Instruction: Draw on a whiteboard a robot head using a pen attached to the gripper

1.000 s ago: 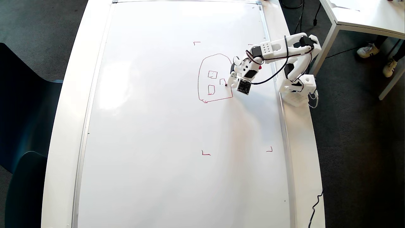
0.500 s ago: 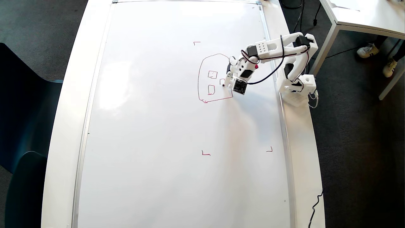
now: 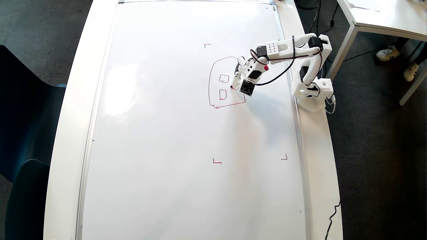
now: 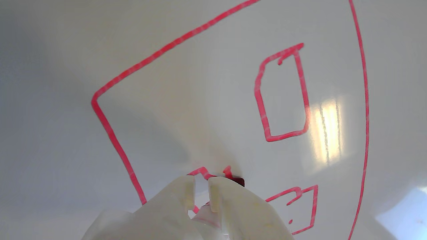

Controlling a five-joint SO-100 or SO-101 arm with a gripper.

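The whiteboard (image 3: 166, 133) fills the table. A red robot head (image 3: 209, 83) is drawn at its upper right: an arched outline with a flat base and two small squares (image 3: 224, 78) inside. My gripper (image 3: 235, 85) hangs over the right half of the drawing. The pen has its red cap end (image 3: 266, 67) up by the wrist and its tip (image 3: 232, 87) on the board. In the wrist view my gripper (image 4: 201, 181) shows two white fingers (image 4: 181, 200) with only a narrow slit between them. The dark pen tip (image 4: 238, 181) touches the whiteboard (image 4: 66, 66) just beside them, at a short fresh red stroke (image 4: 200, 171).
The arm's base (image 3: 313, 93) stands on the table's right rim. Red corner marks (image 3: 217, 162) (image 3: 284, 158) (image 3: 207, 44) lie on the board. A second white table (image 3: 383, 16) and a person's shoes (image 3: 387, 53) are at top right, a dark chair (image 3: 26, 133) at left.
The gripper and pen tip have slid leftward and slightly up across the board, further into the outline. The arm has stretched out after them and now covers the partly drawn third square.
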